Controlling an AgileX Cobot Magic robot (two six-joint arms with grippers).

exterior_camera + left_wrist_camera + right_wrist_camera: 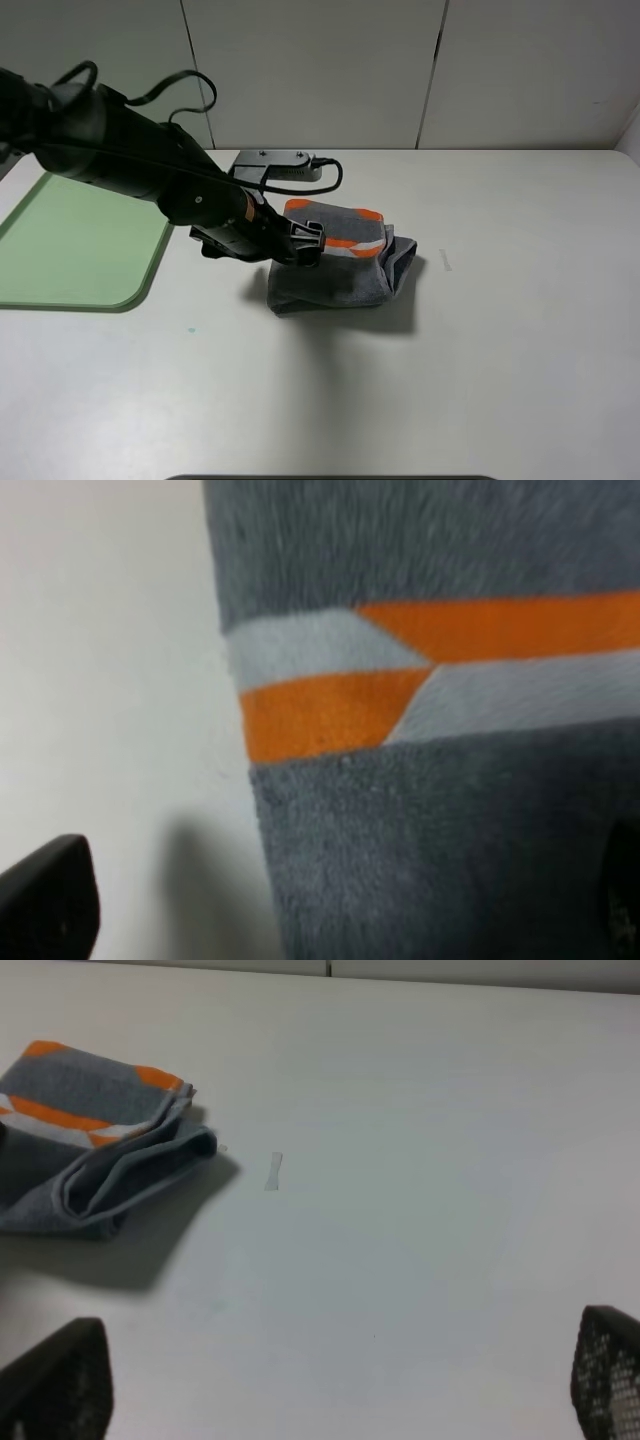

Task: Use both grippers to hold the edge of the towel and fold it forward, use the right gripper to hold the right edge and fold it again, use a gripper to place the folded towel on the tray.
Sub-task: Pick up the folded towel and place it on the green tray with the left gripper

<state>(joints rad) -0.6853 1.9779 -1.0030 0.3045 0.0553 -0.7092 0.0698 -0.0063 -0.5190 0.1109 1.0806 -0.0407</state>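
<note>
Since the towel point(335, 265) already lies folded on the counter point(500, 350), right of the tray point(70, 245), the left gripper point(308, 243) hovers spread over its near-tray edge, apparently to grasp it; the right gripper point(330, 1390) waits spread, well clear.

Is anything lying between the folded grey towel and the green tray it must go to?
Nothing visible: only bare white table separates the folded dark grey terry towel from the pale green plastic tray; the left gripper is at the towel.

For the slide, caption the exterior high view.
Left gripper at the folded towel on the white table, green tray waiting alongside.
</note>
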